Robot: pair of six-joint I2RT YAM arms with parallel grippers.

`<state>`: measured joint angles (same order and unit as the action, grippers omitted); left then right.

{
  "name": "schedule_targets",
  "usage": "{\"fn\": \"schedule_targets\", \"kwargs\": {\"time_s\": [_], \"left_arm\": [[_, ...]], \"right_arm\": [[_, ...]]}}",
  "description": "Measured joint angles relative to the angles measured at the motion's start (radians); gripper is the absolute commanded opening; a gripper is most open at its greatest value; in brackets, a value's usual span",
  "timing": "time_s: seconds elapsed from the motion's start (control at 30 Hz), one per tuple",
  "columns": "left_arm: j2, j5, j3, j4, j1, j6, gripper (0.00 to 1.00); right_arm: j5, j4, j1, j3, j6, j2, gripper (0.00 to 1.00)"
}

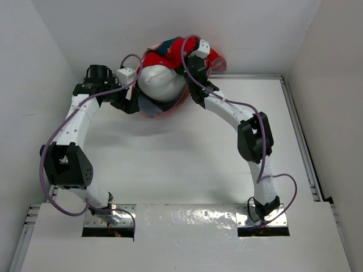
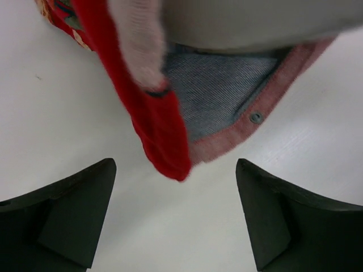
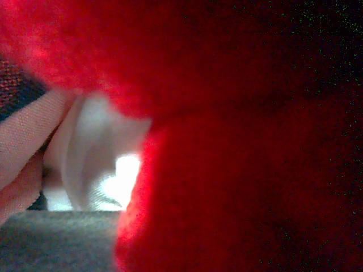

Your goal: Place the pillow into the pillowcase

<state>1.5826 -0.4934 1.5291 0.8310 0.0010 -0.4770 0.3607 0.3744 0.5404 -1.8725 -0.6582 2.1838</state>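
Left tool [image 2: 176, 226]: released. Its two dark fingers [image 2: 68, 221] stand wide apart over the bare desk [image 2: 68, 113] with nothing between them. Only their tips show in the left wrist view, cut off by the lower edge.

Right tool [image 1: 195, 63]: its state cannot be told. In the overhead view it is sunk among the red folds at the far side of the bundle, and the right wrist view is almost filled by blurred red cloth pressed close to the lens. A slit at the left of that view shows pale white fabric and a bright patch. A grey band along the bottom left is too indistinct to identify.

The pillowcase [image 2: 156, 122] hangs just ahead of the left fingers. A red flap hangs toward the desk, and beside it is a pink-edged rim with a blue-grey inner face [image 2: 221, 90] bearing one small round fastener [image 2: 256, 117]. A strip of print shows only at the upper left corner, cut off.

The pillow [image 1: 161, 82] hangs above the far middle of the desk, between the two tools. Its plump white body lies partly inside the pillowcase, with red cloth bunched behind it and a curved rim in front. How deep it reaches is hidden.

Count: two arms, two tools, one pillow, one pillowcase.
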Motion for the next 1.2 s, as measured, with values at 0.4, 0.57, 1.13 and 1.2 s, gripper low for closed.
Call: {"fn": "schedule_targets", "kwargs": {"time_s": [0.4,0.57,1.13,1.2], "left_arm": [[0.086,-0.043,0.156,0.050,0.000,0.004,0.00],[0.080,-0.143,0.423,0.208,0.016,-0.064,0.00],[0.070,-0.451,0.782,0.084,0.250,0.331,0.00],[0.076,-0.415,0.757,0.047,0.256,0.385,0.00]], "right_arm": [[0.008,-0.011,-0.002,-0.042,0.016,0.012,0.00],[0.056,-0.041,-0.002,-0.186,0.052,0.080,0.00],[-0.039,-0.201,-0.066,-0.197,0.279,-0.011,0.75],[-0.138,-0.298,-0.064,-0.190,0.352,-0.069,0.95]]}}
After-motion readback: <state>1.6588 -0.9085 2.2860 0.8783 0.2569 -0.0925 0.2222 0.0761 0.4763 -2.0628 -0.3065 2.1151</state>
